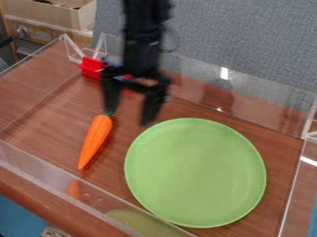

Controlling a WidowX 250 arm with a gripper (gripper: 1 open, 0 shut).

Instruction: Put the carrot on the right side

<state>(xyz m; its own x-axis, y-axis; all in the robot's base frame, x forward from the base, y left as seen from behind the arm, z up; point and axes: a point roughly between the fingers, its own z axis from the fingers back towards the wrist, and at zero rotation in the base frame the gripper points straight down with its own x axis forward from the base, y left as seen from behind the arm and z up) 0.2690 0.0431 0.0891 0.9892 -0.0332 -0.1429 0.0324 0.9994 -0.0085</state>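
The orange carrot (95, 139) with its green top lies on the wooden table, left of the green plate (196, 172), green end pointing away. My black gripper (133, 104) hangs just above and to the right of the carrot's leafy end. Its fingers (154, 104) are spread apart, open, with nothing between them. The image of the arm is motion-blurred.
A red block (92, 67) sits at the back left, partly hidden behind the arm. Clear acrylic walls (37, 167) ring the wooden table. A grey partition stands behind the back wall.
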